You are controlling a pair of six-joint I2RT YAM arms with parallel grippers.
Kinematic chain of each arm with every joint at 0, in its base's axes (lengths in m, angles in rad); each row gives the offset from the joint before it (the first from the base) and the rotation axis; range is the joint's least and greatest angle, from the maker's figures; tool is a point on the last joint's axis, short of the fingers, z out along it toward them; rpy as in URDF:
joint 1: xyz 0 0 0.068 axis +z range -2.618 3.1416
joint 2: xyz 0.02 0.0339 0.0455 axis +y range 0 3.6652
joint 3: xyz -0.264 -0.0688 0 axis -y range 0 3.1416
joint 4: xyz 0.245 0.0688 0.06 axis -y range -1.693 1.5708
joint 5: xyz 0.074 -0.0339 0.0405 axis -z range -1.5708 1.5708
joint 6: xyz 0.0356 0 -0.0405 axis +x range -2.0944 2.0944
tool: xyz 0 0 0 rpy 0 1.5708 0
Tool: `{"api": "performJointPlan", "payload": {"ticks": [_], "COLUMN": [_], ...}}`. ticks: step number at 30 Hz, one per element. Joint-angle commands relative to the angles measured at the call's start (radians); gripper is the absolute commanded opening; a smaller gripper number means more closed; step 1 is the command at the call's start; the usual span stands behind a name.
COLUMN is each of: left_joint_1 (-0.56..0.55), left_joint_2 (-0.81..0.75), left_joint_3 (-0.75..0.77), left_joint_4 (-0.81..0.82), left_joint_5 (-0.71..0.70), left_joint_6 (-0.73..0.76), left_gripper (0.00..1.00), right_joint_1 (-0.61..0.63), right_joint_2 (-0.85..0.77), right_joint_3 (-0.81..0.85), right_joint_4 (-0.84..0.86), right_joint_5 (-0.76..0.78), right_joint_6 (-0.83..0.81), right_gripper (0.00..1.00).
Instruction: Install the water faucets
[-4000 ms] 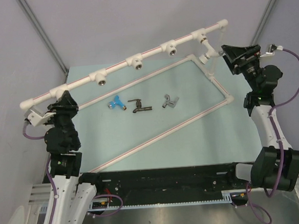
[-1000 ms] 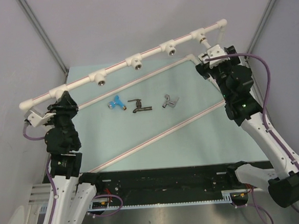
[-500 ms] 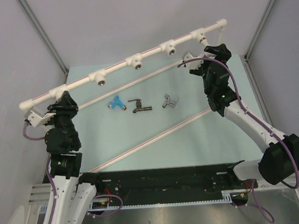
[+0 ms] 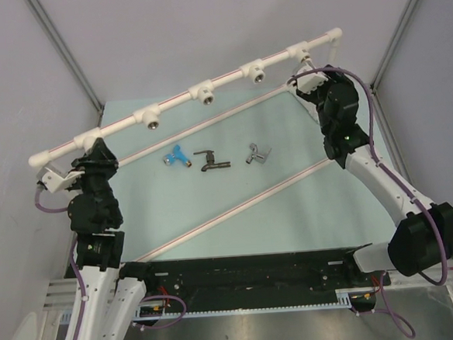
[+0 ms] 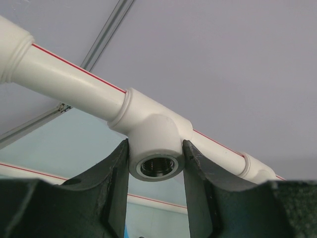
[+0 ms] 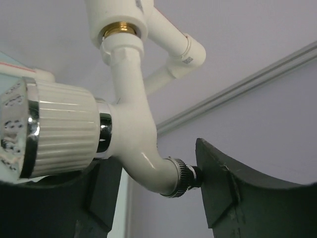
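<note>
Three water faucets lie on the pale green mat: a blue one [image 4: 177, 155], a dark one [image 4: 210, 162] and a silver one [image 4: 256, 154]. A white faucet [image 6: 131, 134] with a ribbed handle hangs from the rightmost tee fitting [image 4: 304, 54]. My right gripper [image 4: 312, 82] [image 6: 153, 173] is closing on it, one finger against the knurled spout tip and the other behind the handle. At the left end of the raised pipe, my left gripper [image 4: 93, 148] [image 5: 155, 148] is shut on the leftmost tee fitting [image 5: 153, 131], with both fingers pressed against its threaded socket.
Three more tee sockets [image 4: 206, 94] sit along the raised white pipe between the two grippers. The lower pipe frame [image 4: 208, 123] lies on the mat, with a diagonal bar [image 4: 237, 204] in front of the loose faucets. Grey walls close in on both sides.
My right gripper has shifted slightly left to the white faucet, and its jaws have gone from wide to partly closed on it. The left arm and the loose faucets have not moved.
</note>
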Motion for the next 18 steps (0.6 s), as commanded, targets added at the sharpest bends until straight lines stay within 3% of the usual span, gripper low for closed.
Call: {"api": "performJointPlan", "payload": {"ticks": [1,7,12,13,18], "left_joint_1": [-0.018,-0.018,-0.018,-0.018,-0.019], "left_joint_2": [-0.01,-0.01,-0.012,-0.012,-0.014], "left_joint_3": [-0.014,-0.016,-0.016,-0.016,-0.016], "left_joint_4": [-0.056,-0.055,-0.055,-0.055,-0.053], "left_joint_5": [0.088,0.09,0.091,0.093,0.096], "left_joint_6": [0.027,0.026,0.027,0.029,0.029], "left_gripper": [0.0,0.0,0.0,0.0,0.0], "right_joint_1": [-0.019,-0.131,-0.246,-0.261,-0.312], "right_joint_2": [-0.012,-0.019,0.007,0.011,0.046], "right_joint_3": [0.065,0.065,0.065,0.065,0.045], "right_joint_4": [0.02,0.099,0.193,0.202,0.352], "right_joint_5": [-0.336,-0.644,-0.765,-0.804,-0.927], "right_joint_6": [0.415,0.97,1.416,1.572,1.918], "right_gripper": [0.58,0.47,0.4,0.4,0.38]}}
